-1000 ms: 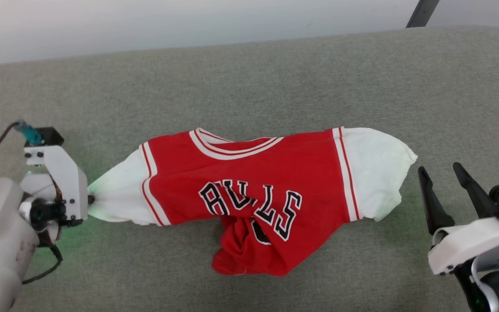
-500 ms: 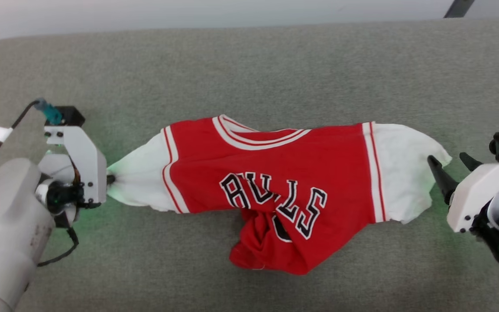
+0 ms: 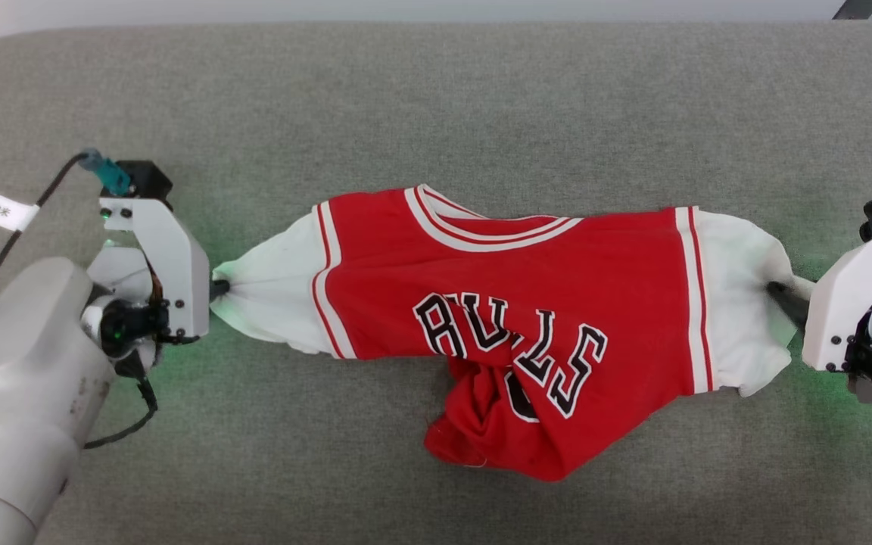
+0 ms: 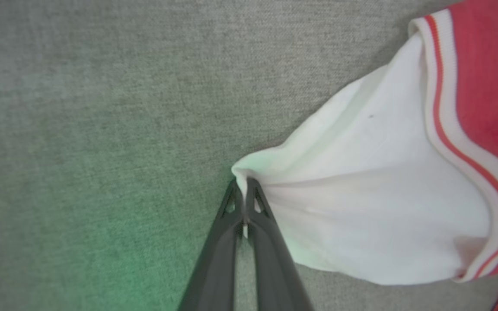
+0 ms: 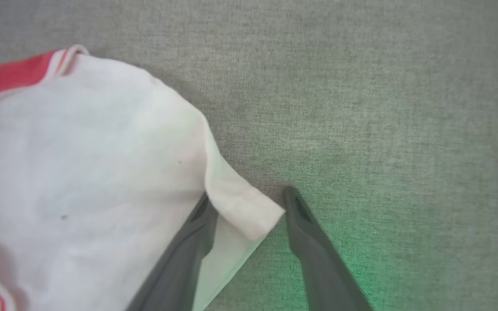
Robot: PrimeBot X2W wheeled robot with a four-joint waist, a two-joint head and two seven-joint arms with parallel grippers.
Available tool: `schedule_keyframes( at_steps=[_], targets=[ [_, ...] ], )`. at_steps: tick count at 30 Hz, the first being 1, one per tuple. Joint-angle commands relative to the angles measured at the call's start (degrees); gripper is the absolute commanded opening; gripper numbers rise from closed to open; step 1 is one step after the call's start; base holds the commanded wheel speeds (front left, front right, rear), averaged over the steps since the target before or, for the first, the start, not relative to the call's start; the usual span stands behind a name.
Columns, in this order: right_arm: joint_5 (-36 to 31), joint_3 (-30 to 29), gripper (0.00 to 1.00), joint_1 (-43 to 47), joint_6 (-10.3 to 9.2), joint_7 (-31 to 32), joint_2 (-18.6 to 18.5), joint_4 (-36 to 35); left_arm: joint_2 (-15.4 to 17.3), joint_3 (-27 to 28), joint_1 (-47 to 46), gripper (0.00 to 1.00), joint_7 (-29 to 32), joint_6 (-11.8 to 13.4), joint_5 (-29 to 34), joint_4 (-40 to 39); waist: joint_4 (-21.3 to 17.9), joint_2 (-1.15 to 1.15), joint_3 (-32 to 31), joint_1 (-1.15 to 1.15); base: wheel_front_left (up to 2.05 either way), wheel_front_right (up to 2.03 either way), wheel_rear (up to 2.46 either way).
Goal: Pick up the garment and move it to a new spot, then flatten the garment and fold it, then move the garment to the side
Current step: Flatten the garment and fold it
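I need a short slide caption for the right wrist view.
Open right pincer around a white sleeve corner of the garment, on grey fabric.

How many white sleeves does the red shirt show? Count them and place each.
2. Left sleeve, at the robot's left, is pinched in the shut left gripper; right sleeve, at its right, has its corner inside the open right gripper.

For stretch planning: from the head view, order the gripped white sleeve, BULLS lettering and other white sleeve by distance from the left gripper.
1. Gripped white sleeve, at the left gripper.
2. BULLS lettering, centre.
3. Other white sleeve, far right.
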Motion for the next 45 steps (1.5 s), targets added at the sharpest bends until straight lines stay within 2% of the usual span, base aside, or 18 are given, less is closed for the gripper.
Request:
schedule_keyframes(
  at_steps=[1,9,13,22,35,45],
  targets=[
    [0.3,1.4,0.00,1.5,0.02,1.4,1.1,2.3,-1.7,-1.1,1.5,0.00,0.2,0.2,-0.3,0.6,0.1,0.00,-0.2,0.00,0.00,0.00,0.00],
    [3.4,-0.6,0.00,-4.2,0.01,3.0,0.4,0.5,-0.6,-0.5,-3.5,0.00,-1.1,0.2,-0.5,1.5,0.4,0.00,-3.2,0.00,0.00,0.00,0.00],
    [4.7,-2.5,0.00,-6.8,-0.01,2.9,1.9,-1.3,-0.9,0.1,-7.1,0.00,-2.4,0.2,0.1,1.6,0.7,0.00,-5.6,0.00,0.00,0.00,0.00],
    [3.6,-2.9,0.00,-15.4,-0.01,-2.5,3.5,-4.1,-1.4,1.1,-16.0,0.00,-7.9,0.2,2.4,-0.1,1.2,0.00,-12.4,0.00,0.00,0.00,0.00],
    [2.3,1.6,0.00,-27.9,-0.02,-17.7,3.7,2.4,-2.2,2.0,-26.6,0.00,-17.2,0.2,5.8,1.7,2.2,0.00,-18.8,0.00,0.00,0.00,0.00],
    [2.7,4.2,0.00,-33.7,-0.02,-22.1,3.2,9.5,-3.0,1.1,-30.2,0.00,-19.0,0.2,6.2,3.4,2.6,0.00,-17.6,0.00,0.00,0.00,0.00]
  ],
)
